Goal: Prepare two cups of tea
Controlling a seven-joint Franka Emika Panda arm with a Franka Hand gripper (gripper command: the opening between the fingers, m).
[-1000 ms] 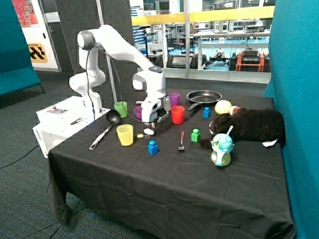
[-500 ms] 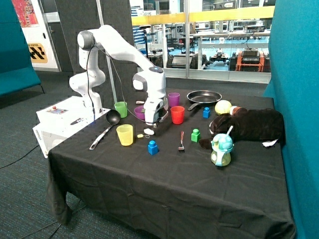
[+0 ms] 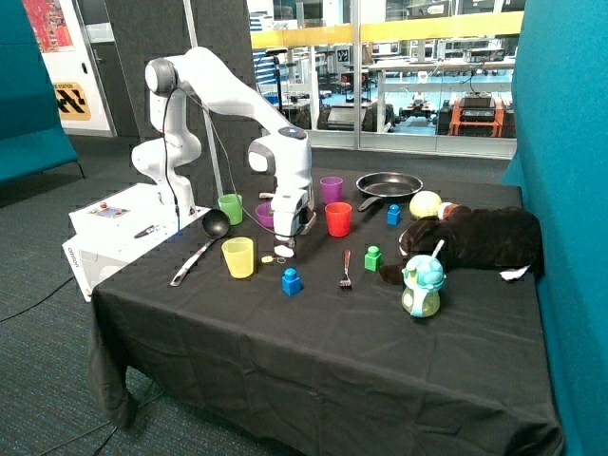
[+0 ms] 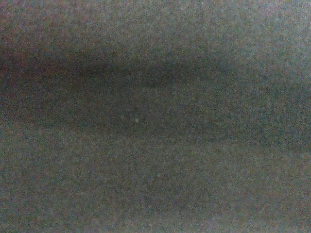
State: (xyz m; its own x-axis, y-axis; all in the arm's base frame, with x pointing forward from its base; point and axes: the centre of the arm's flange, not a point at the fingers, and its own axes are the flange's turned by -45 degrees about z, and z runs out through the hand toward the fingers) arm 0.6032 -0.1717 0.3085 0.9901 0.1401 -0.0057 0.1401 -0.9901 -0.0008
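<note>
My gripper (image 3: pixel 287 237) hangs low over the black table (image 3: pixel 313 332), between the yellow cup (image 3: pixel 238 256) and the red cup (image 3: pixel 338 218). A small flat white tea packet (image 3: pixel 283 251) lies on the cloth right under it, touching or nearly so. I see only this one packet. A small yellowish ring (image 3: pixel 268 258) lies beside it. A green cup (image 3: pixel 231 208) and a purple cup (image 3: pixel 331 189) stand farther back. The wrist view shows only dark blur.
A purple bowl (image 3: pixel 264 215) sits behind the gripper. A black ladle (image 3: pixel 201 242), blue blocks (image 3: pixel 291 281), a green block (image 3: pixel 373 257), a fork (image 3: pixel 346 270), a frying pan (image 3: pixel 389 183), a toy teapot (image 3: pixel 422 285) and a dark plush toy (image 3: pixel 475 237) lie around.
The gripper has shifted a little toward the yellow cup and turned, staying low over the white packet. Nothing else on the table has moved.
</note>
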